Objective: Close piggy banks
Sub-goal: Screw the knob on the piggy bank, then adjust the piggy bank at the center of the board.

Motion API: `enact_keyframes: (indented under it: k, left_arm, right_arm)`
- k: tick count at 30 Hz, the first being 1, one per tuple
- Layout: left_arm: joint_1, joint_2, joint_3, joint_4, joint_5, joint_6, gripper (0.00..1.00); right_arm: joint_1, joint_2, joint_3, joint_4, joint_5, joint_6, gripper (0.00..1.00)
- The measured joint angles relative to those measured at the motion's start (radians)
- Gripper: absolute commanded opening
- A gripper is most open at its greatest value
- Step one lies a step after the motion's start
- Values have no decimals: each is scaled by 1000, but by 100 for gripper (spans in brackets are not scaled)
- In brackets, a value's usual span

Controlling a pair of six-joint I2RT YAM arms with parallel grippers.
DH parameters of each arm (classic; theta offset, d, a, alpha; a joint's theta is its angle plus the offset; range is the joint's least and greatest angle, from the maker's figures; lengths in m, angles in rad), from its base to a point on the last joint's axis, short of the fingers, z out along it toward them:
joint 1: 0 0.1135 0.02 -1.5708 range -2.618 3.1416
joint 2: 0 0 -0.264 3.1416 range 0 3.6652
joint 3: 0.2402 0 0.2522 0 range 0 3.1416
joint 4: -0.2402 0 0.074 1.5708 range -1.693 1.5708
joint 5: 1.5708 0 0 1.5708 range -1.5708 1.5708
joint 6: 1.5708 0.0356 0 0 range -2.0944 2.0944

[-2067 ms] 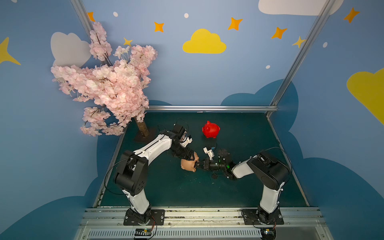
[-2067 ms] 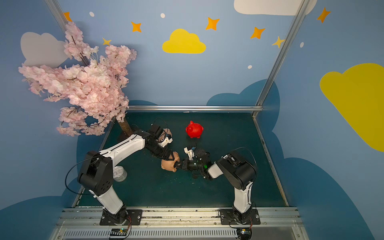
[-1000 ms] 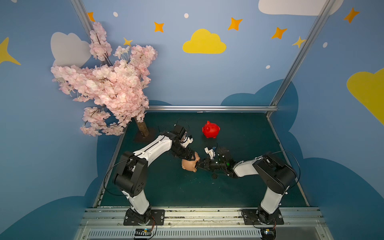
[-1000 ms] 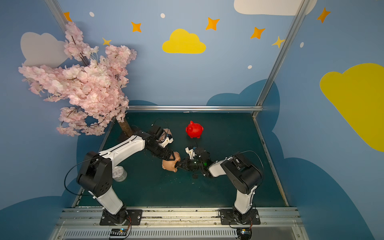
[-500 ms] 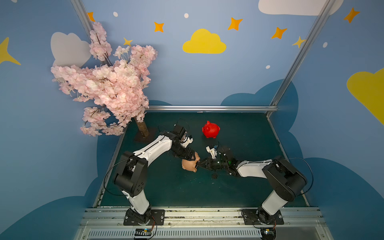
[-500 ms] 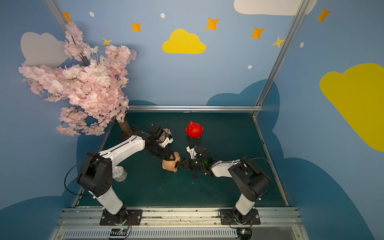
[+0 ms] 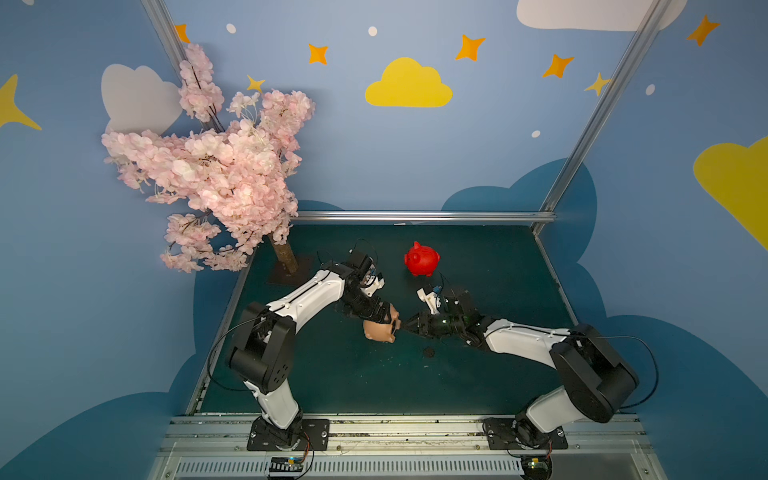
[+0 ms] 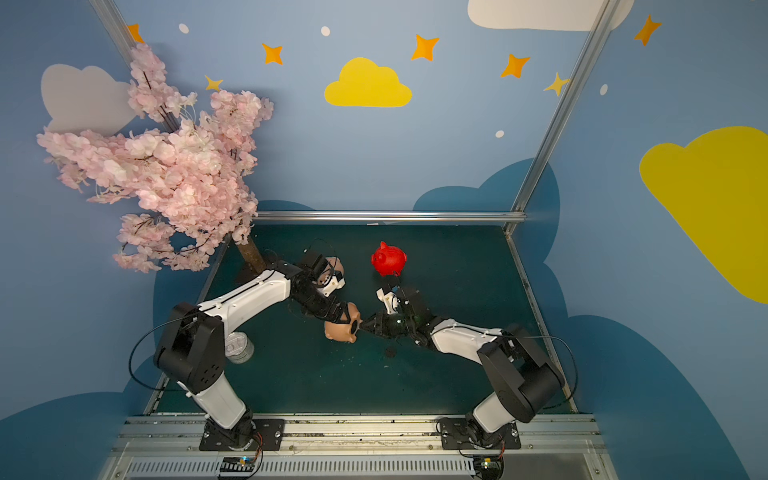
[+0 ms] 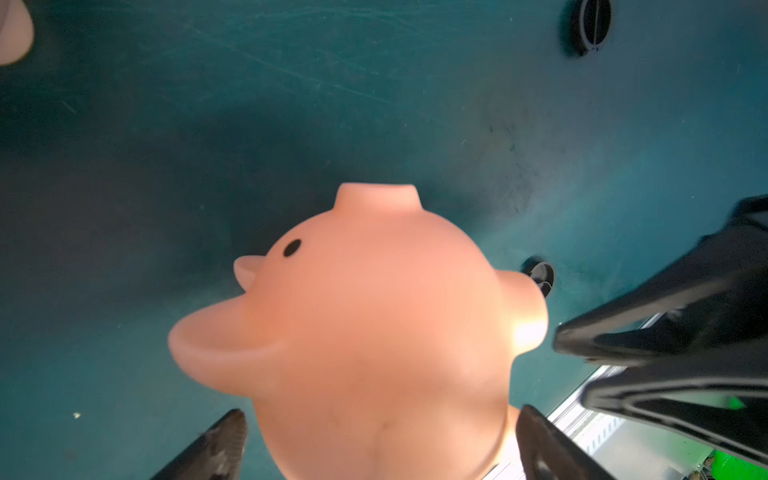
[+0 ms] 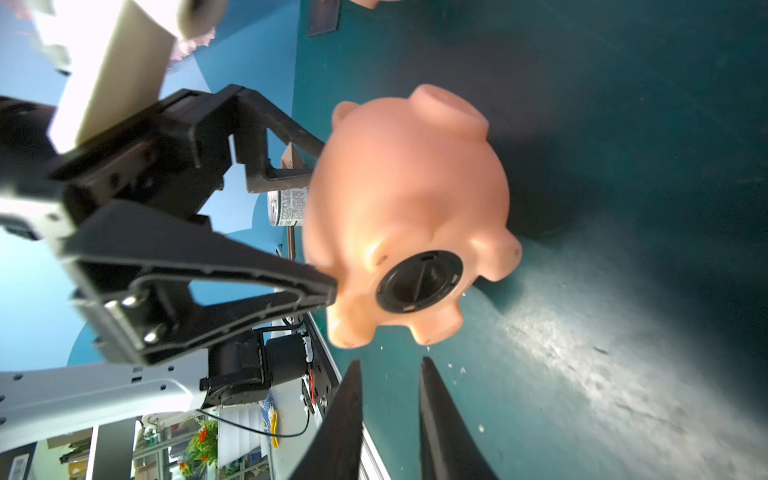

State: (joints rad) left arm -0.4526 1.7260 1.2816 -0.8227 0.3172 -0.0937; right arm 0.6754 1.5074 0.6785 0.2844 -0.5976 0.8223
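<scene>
A peach piggy bank (image 7: 380,331) (image 8: 341,329) lies tipped on the green mat, belly toward my right gripper. A black round plug (image 10: 419,281) sits in its belly hole. My left gripper (image 7: 381,316) (image 9: 380,428) is open, one finger on each side of the pig's body with a small gap. My right gripper (image 7: 404,327) (image 10: 388,365) is just short of the belly, fingers slightly apart and empty. A red piggy bank (image 7: 422,259) (image 8: 389,259) stands upright further back. A second peach piggy bank (image 8: 333,266) is mostly hidden behind the left wrist.
A loose dark plug (image 7: 428,353) (image 8: 390,353) lies on the mat near the right arm; the left wrist view shows two plugs (image 9: 589,25) (image 9: 540,276). A pink blossom tree (image 7: 224,174) stands at the back left. A tin can (image 8: 239,347) sits beside the left arm.
My left gripper has opened wide and let go of the peach piggy bank. My right gripper's fingers have parted a little, and the right arm has stretched out lower.
</scene>
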Motion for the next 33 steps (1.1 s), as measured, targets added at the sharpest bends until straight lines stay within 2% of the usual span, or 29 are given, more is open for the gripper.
enact_keyframes:
  k: [5,15,27,33]
  left_arm:
    - [-16,-3,23,-17,-17,-5,100]
    - [-58,-24,30,-28,-133,-53,100]
    - [-85,-23,12,2,-134,-87,97]
    - [-85,-24,-39,46,-130,-113,95]
  right_arm:
    - [-24,-72,6,-92,2,-56,28]
    - [-73,-137,13,-238,3,-136,28]
    - [-120,-207,18,-325,6,-195,28]
    - [-128,-227,18,-328,6,-195,28]
